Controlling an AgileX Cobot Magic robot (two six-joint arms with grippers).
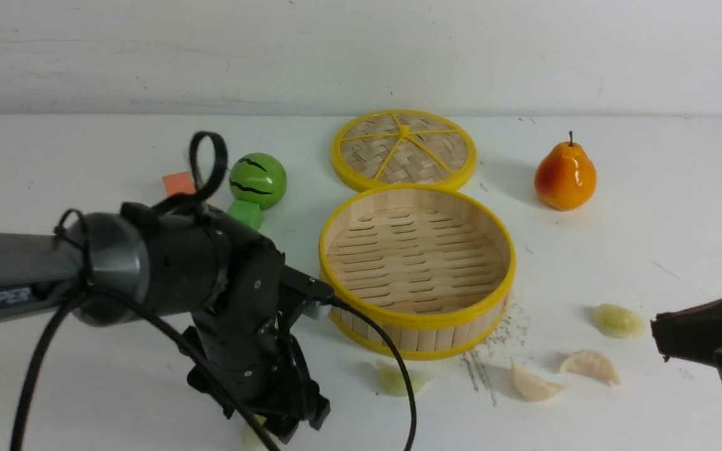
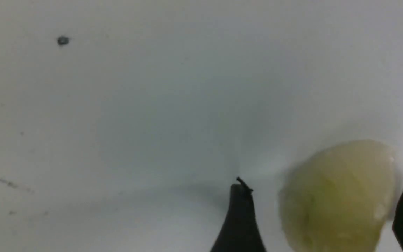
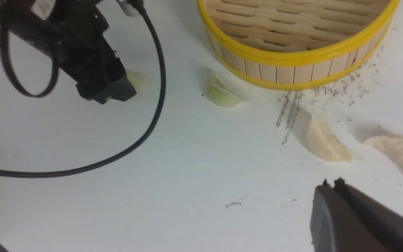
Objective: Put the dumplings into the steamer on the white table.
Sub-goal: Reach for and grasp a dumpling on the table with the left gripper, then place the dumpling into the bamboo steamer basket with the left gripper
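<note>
I am hovering my open left tool point(image 1: 292, 425) astride a glossy pale-green dumpling point(image 2: 338, 196) at the surface's point(image 1: 649, 238) near edge, outside the empty steamer point(image 1: 417, 319), where, sitting off-centre, it is risking squirting sideways as the jaws close.

Off-task clutter we see toward the back: woven lid point(image 1: 403, 150) lying flat, yellow rim and spokes; orange-yellow pear point(image 1: 565, 176) upright to its right, dark stem up, well apart; green ball point(image 1: 258, 180) with black wavy stripes left of the lid — small green block point(image 1: 245, 213) right against its front; orange block point(image 1: 178, 183) further left, partly hidden.
</note>
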